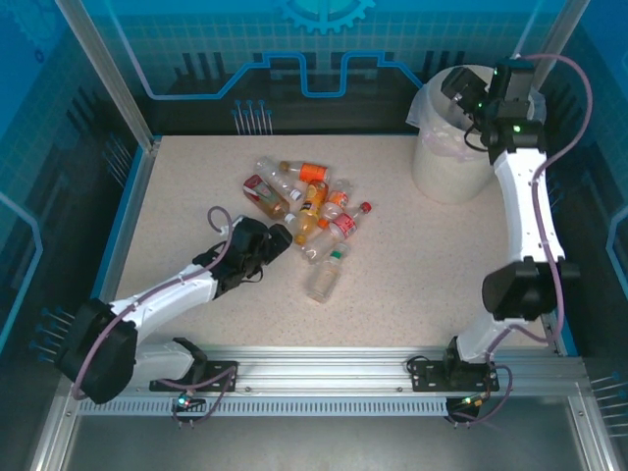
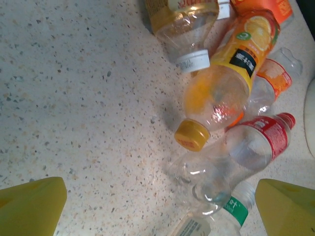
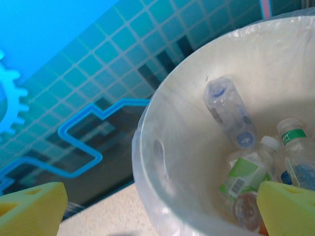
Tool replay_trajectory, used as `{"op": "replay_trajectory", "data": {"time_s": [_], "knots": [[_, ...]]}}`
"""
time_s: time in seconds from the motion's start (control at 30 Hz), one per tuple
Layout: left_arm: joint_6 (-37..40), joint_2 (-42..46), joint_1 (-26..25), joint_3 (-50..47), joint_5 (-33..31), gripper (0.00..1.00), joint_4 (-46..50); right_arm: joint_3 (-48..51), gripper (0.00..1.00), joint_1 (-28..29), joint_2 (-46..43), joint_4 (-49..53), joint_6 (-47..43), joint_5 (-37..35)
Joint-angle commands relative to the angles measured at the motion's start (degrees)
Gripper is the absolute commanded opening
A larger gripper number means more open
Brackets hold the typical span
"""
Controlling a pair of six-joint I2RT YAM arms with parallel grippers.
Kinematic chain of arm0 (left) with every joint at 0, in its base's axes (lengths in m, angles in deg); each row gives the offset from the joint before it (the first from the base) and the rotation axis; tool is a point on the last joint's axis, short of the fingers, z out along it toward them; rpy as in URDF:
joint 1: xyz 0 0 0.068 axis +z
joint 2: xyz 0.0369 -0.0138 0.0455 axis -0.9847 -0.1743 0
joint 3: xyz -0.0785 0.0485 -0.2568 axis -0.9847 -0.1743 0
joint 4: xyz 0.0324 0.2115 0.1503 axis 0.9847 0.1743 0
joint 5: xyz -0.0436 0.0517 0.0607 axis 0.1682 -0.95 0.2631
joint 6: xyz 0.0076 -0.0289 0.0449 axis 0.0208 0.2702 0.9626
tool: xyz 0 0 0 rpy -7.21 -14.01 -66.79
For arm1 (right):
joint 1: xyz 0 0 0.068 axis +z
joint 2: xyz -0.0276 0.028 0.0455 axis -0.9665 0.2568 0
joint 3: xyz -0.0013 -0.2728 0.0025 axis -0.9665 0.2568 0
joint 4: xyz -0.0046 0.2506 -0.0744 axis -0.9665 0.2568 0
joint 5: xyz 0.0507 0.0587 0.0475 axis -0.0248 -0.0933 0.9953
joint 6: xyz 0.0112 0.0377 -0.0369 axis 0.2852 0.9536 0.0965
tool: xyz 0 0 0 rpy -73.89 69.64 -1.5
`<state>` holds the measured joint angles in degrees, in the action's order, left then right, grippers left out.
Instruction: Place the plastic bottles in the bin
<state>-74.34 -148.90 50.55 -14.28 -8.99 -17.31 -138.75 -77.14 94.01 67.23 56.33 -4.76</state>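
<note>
**Fig.: bottle clearing, partway done.** I have the left gripper [image 2: 157, 209] low over the near edge of the bottle pile [image 1: 309, 211] at the centre of the table [image 1: 196, 186]. Its jaws are wide apart and hold nothing. Its yellow fingertips [image 2: 30, 204] straddle a clear bottle [image 2: 211, 169] and, just beside it, a green-band bottle [image 2: 235, 212]. The right gripper [image 3: 157, 209] hangs over the bin [image 1: 442, 167] at the far right corner, jaws likewise spread w/ nothing btwn them.

**Risks, as I judge them.**
- (a) Left side: the bottles lie touching and overlapping, so closing here may catch two at once or pinch one off-centre. A smooth, round empty could squirt out and roll toward the table edge.
- (b) The orange-juice bottle [image 2: 221, 83] lies against its neighbours. Lifting one from under it may drag or roll it.
- (c) Right side: the fingers sit close to the clear bag liner [image 3: 147, 162]. Pulling away low could snag it and shift the bin.

**Counts.**
- Arms: 2.
- Grippers: 2.
- Bin: 1.
- Bottles on table: approx. 8 from the top view, since overlap hides some outlines.
- Bottles in bin: at least 5 seen from the right wrist, the lower ones partly hidden.
</note>
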Motion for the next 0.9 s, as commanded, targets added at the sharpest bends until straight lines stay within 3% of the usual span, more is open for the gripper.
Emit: {"op": "replay_trajectory", "data": {"time_s": [0.0, 0.2, 0.4, 0.57, 0.77, 0.87], "knots": [[2.40, -3.39, 2.17, 5.10, 2.67, 0.99, 5.02, 7.84, 1.00, 2.51, -8.00, -5.74, -7.33, 4.28], [8.01, -9.87, 4.00, 14.66, -0.29, 0.99, 14.53, 24.79, 1.00, 7.38, -20.35, -12.56, -13.02, 14.52], [12.83, -18.65, 5.95, 25.96, -3.21, 0.99, 23.59, 40.29, 1.00, 13.33, -30.10, -16.12, -7.40, 16.90], [15.29, -26.80, 7.21, 35.59, -5.29, 0.99, 27.68, 53.47, 1.00, 15.19, -35.61, -27.68, -2.14, 24.05], [16.96, -36.51, 9.24, 46.62, -5.28, 0.99, 31.76, 55.55, 1.00, 15.80, -37.96, -19.07, -4.79, 23.64], [18.51, -39.69, 9.63, 50.09, -4.37, 0.99, 31.95, 57.66, 1.00, 15.75, -39.46, -19.88, -3.05, 24.87]]}}
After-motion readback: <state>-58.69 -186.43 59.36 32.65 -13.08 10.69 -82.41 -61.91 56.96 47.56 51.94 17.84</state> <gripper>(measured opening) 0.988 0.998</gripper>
